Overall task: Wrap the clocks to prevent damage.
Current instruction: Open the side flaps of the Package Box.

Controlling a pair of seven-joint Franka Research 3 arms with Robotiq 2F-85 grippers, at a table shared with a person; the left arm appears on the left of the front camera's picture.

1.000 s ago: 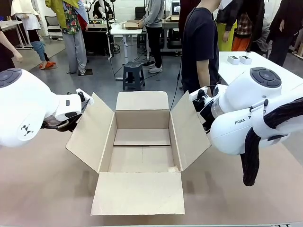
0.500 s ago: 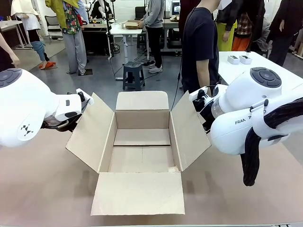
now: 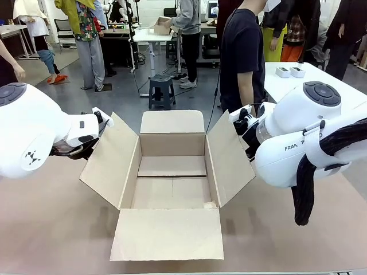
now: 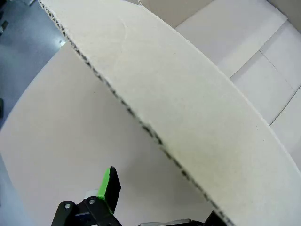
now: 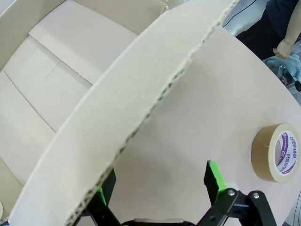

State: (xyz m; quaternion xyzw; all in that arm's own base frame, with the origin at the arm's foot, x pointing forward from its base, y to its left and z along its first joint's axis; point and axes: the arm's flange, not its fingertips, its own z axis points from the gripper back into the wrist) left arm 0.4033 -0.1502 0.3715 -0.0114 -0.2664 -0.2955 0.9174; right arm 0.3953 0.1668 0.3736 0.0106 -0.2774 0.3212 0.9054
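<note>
1. The desk (image 3: 51,229) carries the box at its middle with nothing pinning it down. An uneven push from one arm could slide or turn it.
2. The cardboard box (image 3: 172,144) stands open with all its flaps splayed and its floor bare. I cannot tell where the clocks are. A clock set in unwrapped would probably knock against hard cardboard.
3. The left flap (image 3: 109,160) and right flap (image 3: 229,157) lean outward. A sideways tug could crease or tear either one at the fold.
4. The left hand (image 4: 160,197) is released, jaws wide outside the left flap, grasping nothing. The right hand (image 5: 160,176) is the same outside the right flap. If either knocks its flap, the corrugated edge may crush.
5. The tape roll (image 5: 277,153) lies flat near the right hand, and a swing of that arm could knock it away.
6. The person's hand (image 5: 283,47) is at the far edge beside something pale blue, too small to identify. Reaching in between the arms risks a bump.
</note>
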